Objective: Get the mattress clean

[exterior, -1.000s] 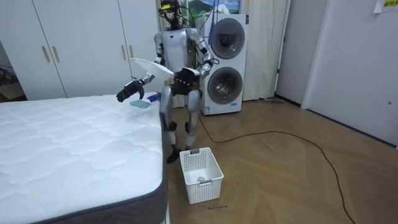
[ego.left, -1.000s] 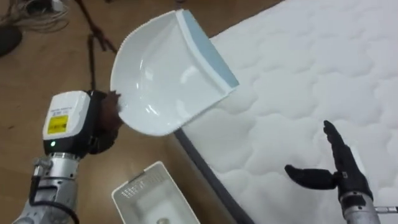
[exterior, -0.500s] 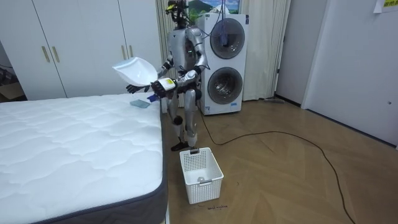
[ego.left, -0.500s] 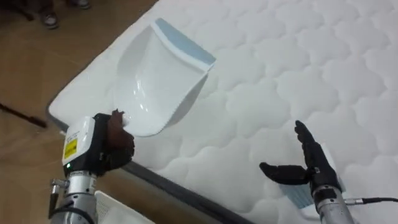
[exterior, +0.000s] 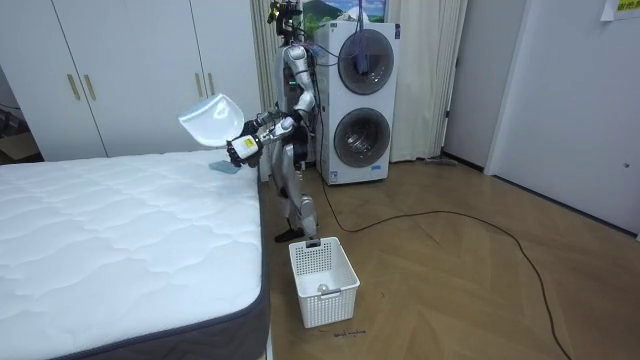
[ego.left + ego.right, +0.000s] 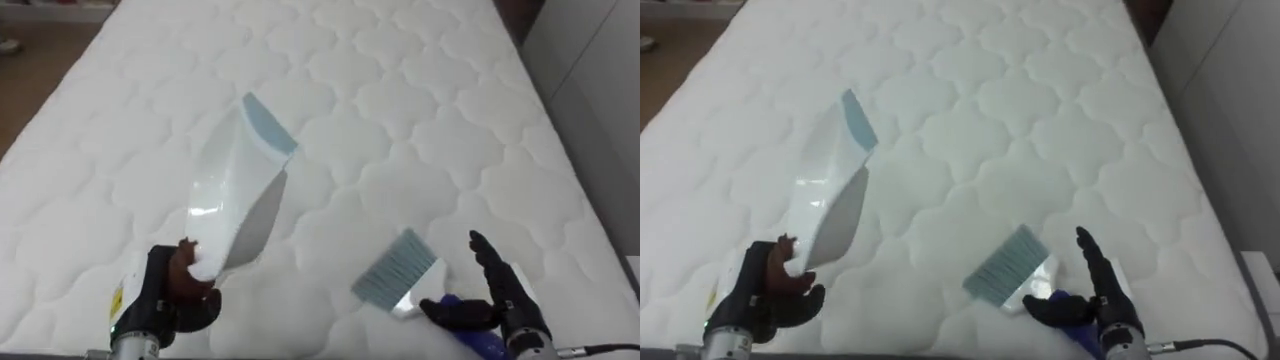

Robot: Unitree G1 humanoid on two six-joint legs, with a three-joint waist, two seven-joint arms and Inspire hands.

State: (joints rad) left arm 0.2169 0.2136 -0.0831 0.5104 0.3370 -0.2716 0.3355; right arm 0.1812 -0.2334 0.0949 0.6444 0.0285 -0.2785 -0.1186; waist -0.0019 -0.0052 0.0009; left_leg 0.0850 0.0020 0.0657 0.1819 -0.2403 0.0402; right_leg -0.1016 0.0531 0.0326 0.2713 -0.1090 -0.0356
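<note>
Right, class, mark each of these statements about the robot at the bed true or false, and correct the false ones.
1. The basket stands on the floor beside the bed. True.
2. The brush lies in the basket. False: it lies on the bed, beside the right hand.
3. The dustpan lies flat on the bed. False: the left hand holds it up, tilted, above the bed.
4. The right hand's fingers are straight. True.
</note>
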